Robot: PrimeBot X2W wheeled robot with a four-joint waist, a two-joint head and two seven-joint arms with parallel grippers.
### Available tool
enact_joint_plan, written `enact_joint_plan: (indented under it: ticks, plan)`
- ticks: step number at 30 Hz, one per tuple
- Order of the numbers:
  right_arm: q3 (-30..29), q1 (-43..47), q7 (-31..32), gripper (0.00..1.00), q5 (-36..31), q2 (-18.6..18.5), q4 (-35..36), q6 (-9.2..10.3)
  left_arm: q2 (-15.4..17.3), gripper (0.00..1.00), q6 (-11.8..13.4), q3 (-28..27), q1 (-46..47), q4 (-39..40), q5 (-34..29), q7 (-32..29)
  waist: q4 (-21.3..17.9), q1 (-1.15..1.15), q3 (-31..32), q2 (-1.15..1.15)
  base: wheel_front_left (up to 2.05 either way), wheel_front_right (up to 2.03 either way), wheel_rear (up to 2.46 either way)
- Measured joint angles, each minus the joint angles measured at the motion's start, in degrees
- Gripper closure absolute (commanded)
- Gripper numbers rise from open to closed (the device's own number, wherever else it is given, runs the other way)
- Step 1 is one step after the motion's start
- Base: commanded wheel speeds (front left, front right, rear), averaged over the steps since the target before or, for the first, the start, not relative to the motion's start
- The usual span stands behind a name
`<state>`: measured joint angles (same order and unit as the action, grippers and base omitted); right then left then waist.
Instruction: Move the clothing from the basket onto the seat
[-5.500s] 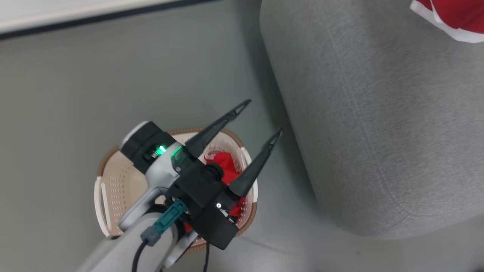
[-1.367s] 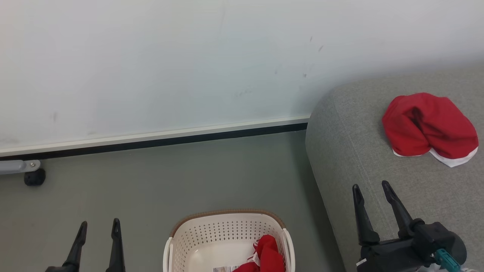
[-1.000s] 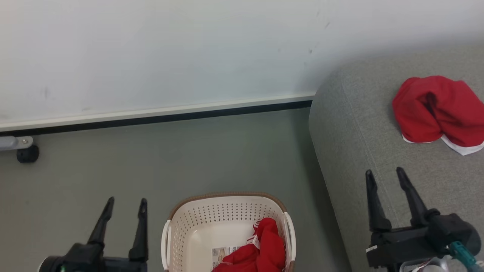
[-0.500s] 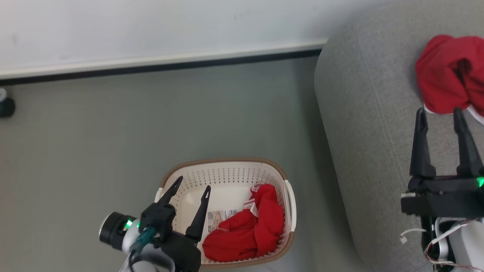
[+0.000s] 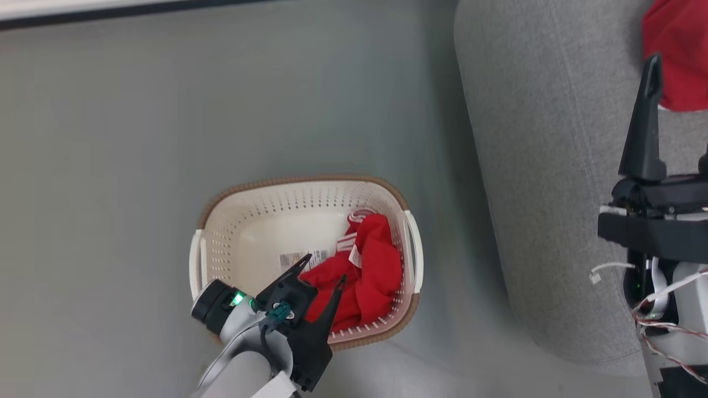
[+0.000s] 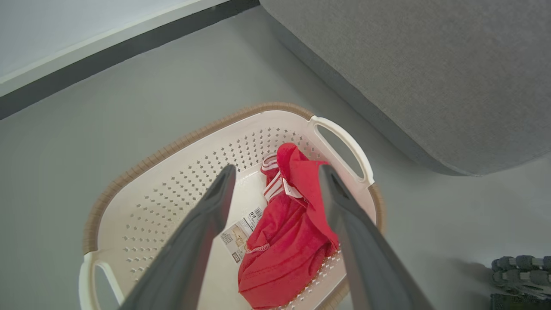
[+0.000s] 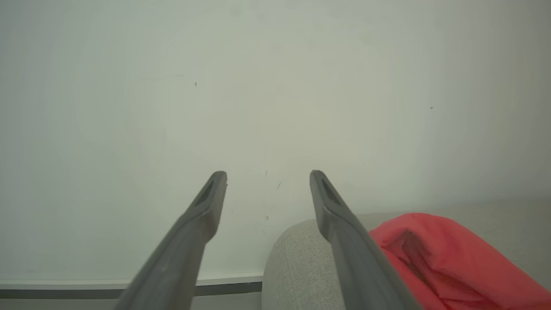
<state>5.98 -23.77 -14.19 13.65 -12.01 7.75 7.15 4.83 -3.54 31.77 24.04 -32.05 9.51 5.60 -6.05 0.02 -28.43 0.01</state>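
Observation:
The cream basket (image 5: 298,180) with a brown rim stands on the floor left of the grey seat (image 5: 553,166). A red jersey with white stripes (image 5: 373,268) lies bunched in the basket's right half. My left gripper (image 5: 322,270) hangs open just over the jersey's near edge; in the left wrist view the gripper (image 6: 276,170) frames the jersey (image 6: 288,232) between its fingers. A plain red garment (image 5: 677,50) lies on the seat. My right gripper (image 5: 683,66) stands open above the seat, beside that garment. In the right wrist view the right gripper (image 7: 267,175) points at the wall, with the red garment (image 7: 452,258) on the seat (image 7: 301,262).
Grey floor surrounds the basket, with a dark baseboard (image 5: 110,12) along the far wall. A printed label (image 5: 296,258) sticks to the basket's bottom. A narrow strip of floor separates basket and seat. A dark ribbed part (image 6: 521,275) sits low on the floor at the right.
The head camera has tilted down. My left gripper has moved down and sideways above the basket, over the jersey. It stays open, and my right gripper has opened.

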Motion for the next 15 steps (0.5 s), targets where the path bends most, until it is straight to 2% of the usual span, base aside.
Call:
enact_joint_plan:
  ticks: [15]
  plan:
    - [1.3, -8.8, 1.0, 0.0, -3.0, 1.5, 3.9, 0.0, -1.2, 0.0, -2.0, 4.2, 8.7, -7.0, -2.1, 0.2, -2.3, -0.01, -12.1, 0.0, 0.0, 0.0, 0.0]
